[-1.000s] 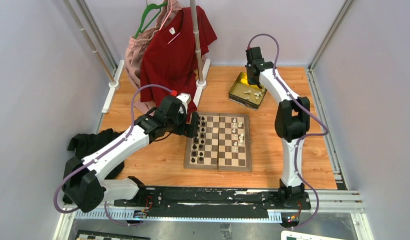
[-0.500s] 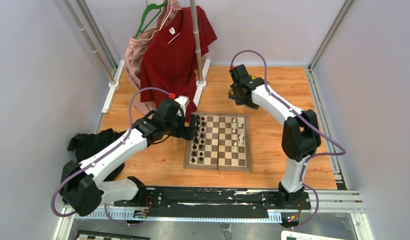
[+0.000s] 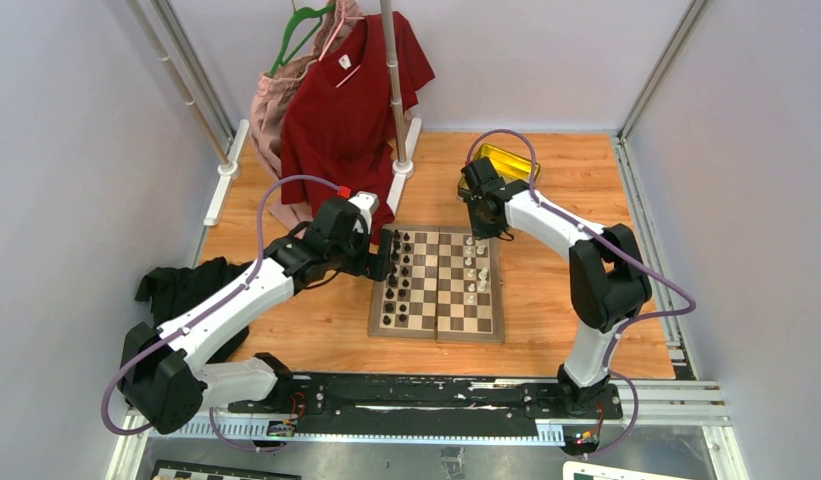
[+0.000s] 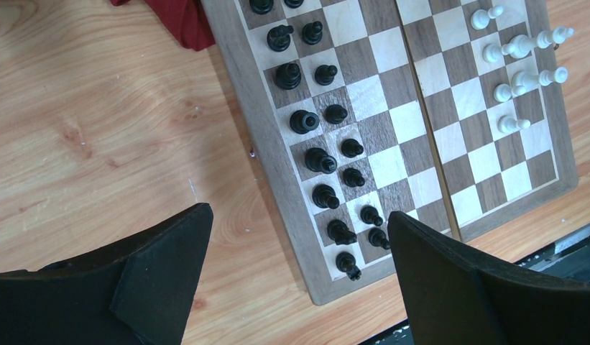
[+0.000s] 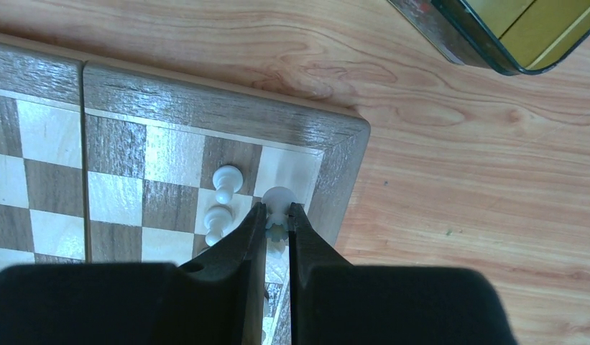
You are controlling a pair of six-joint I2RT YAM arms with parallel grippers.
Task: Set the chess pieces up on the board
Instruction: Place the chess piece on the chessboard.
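Sixteen black pieces on board; right tool grips one white piece.

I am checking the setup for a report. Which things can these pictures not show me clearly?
- Right wrist view: the right end effector is shut on a white piece; its fingers cover part of it, so contact with the board is unclear.
- Top view: the right arm hides the board's far right corner and part of the gold tin; its contents are unseen.
- Left wrist view: the top edge cuts off the board's far rows.
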